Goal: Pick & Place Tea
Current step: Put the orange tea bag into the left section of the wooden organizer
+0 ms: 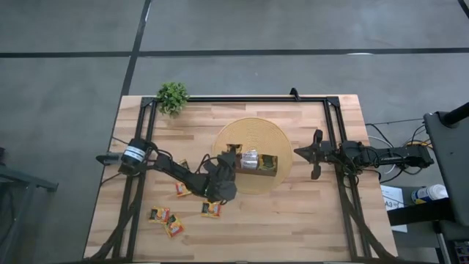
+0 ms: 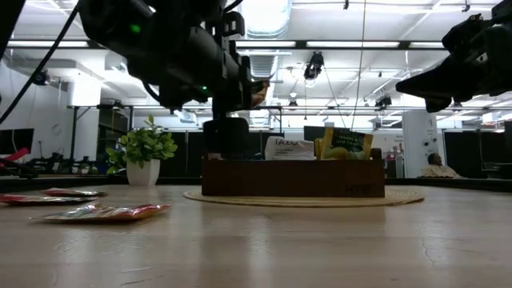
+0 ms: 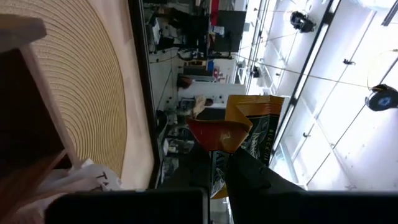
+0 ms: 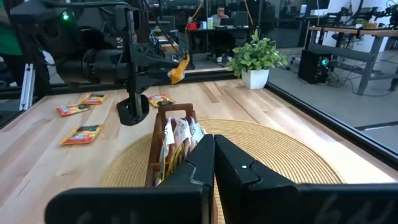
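sachets on table: 5 | left pincer: clamps 1 sachet | right pincer: closed, empty

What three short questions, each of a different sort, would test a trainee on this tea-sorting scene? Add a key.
1. True or false: the left gripper holds a yellow-red sachet in the air near the wooden box.
2. How many sachets lie on the bare table in the high view? A two, B five, C seven.
3. Fill in: the wooden box stands on a round woven ____.

Key: 1 true. 2 B. 3 mat. The right gripper waits shut at the mat's right edge, holding nothing.
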